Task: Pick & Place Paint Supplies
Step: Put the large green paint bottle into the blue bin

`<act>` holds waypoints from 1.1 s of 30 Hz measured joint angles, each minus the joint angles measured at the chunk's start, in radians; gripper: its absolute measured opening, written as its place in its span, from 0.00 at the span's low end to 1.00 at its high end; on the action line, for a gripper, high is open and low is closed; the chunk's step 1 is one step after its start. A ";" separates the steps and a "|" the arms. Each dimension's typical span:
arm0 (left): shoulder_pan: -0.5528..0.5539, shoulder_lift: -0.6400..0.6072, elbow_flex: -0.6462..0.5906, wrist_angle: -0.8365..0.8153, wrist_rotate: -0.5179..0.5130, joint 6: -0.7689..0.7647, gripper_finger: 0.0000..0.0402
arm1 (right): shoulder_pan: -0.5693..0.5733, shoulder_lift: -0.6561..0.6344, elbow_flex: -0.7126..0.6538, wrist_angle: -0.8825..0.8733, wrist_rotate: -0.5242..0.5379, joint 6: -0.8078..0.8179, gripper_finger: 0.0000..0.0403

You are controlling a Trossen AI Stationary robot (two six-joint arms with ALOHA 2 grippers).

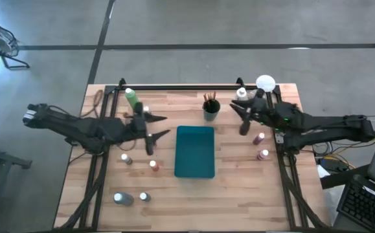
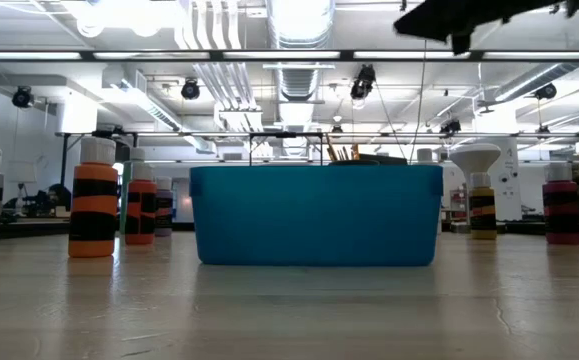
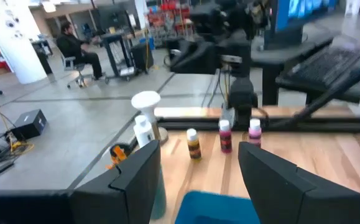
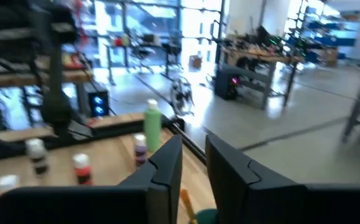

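Small white-capped paint bottles stand on the wooden table: two [image 1: 127, 158] [image 1: 153, 165] left of the teal tray [image 1: 195, 152], two [image 1: 260, 138] [image 1: 263, 155] to its right. A tall light-green bottle [image 1: 132, 98] stands far left. Brushes stand in a dark cup [image 1: 210, 107]. My left gripper [image 1: 160, 126] hovers open left of the tray, level, holding nothing [image 3: 198, 168]. My right gripper [image 1: 239, 118] hovers right of the cup, only a narrow gap between its fingers [image 4: 193, 162], nothing in it.
A white-domed object [image 1: 265, 82] on a stand sits at the far right corner with a white bottle [image 1: 241, 94] beside it. Two more bottles [image 1: 122, 199] [image 1: 144, 196] are near the front left. In the low view, bottles [image 2: 94, 205] [image 2: 482, 205] flank the tray [image 2: 317, 215].
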 joint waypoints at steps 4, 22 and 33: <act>0.000 -0.086 0.000 -0.028 -0.004 -0.003 0.55 | 0.056 -0.096 0.000 -0.039 -0.003 0.000 0.10; 0.001 -0.203 0.000 -0.173 -0.047 0.080 0.55 | 0.109 -0.184 0.000 -0.113 -0.011 0.000 0.07; 0.004 -0.198 0.000 -0.441 -0.465 -0.238 0.55 | 0.109 -0.177 -0.001 -0.236 -0.011 0.044 0.14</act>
